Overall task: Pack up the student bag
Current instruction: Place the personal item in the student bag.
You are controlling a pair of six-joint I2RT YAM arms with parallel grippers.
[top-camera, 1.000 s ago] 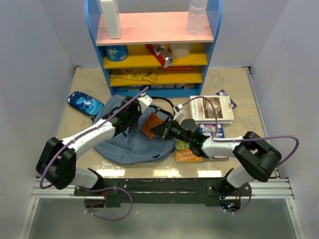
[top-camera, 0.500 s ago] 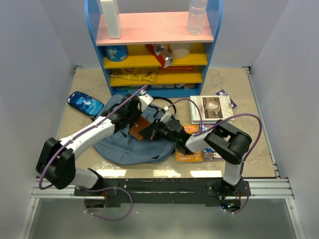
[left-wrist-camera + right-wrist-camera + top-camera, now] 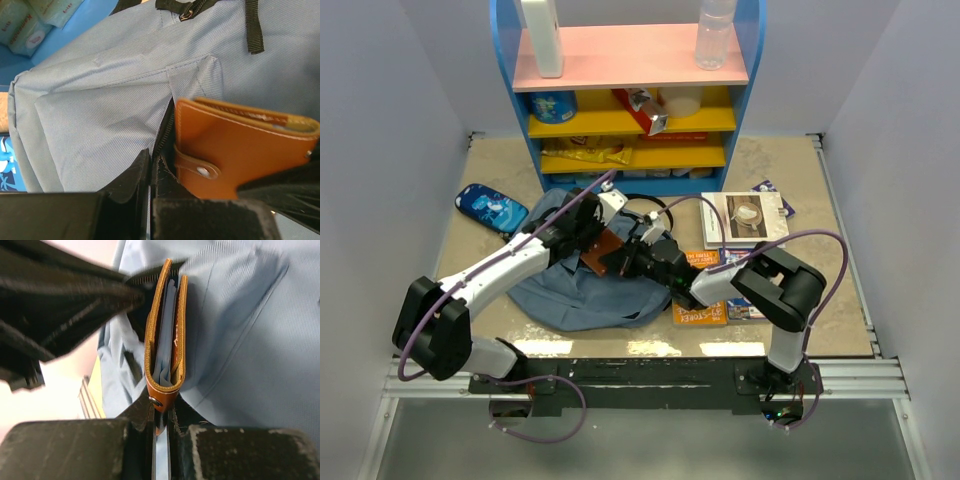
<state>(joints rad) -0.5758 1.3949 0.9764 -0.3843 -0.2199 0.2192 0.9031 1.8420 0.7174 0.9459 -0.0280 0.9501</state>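
We note student bag point(image 3: 560, 295) beneath both claws: left claw point(image 3: 151, 167) pinches its opening, right claw point(image 3: 160, 416) grips brown wallet point(image 3: 166, 340); bag's long axis near-to-far, straps toward tabletop's far edge.

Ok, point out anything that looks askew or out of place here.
The red carton on the yellow shelf lies tipped at an angle, and its torn-looking end sticks out over the front edge. Nothing else stands out.

Blue shelf point(image 3: 620, 55), books point(image 3: 745, 218), blue pouch point(image 3: 492, 208)

robot test cell, white walls point(image 3: 380, 130), toy shelf point(image 3: 620, 58)
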